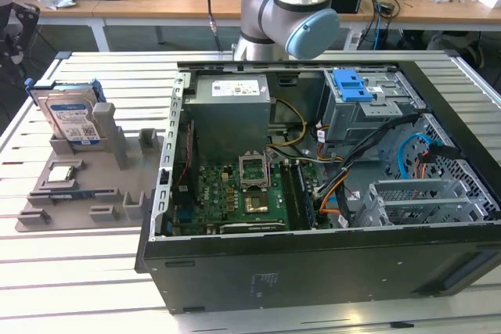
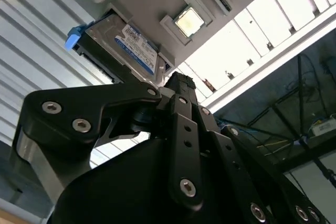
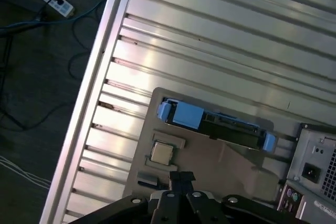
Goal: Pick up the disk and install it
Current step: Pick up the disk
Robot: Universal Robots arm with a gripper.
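Slatted metal surface [image 1: 78, 271]: disk [image 1: 72, 119] upright in grey holder [image 1: 117, 185], exterior view's left; tool [image 3: 181, 176] fully closed, gripping nothing, clear of disk.

No wording is legible: the white-and-blue label on the disk [image 1: 72, 117] carries print too fine to read in the exterior and second wrist views, as do the white sticker [image 1: 232, 89] on the power supply and the pale marking [image 1: 266, 281] on the computer case's side.

I see the disk [image 1: 72, 119] upright in the holder [image 1: 117, 181]. The computer case [image 1: 313, 271] lies beside it, on the exterior view's right.
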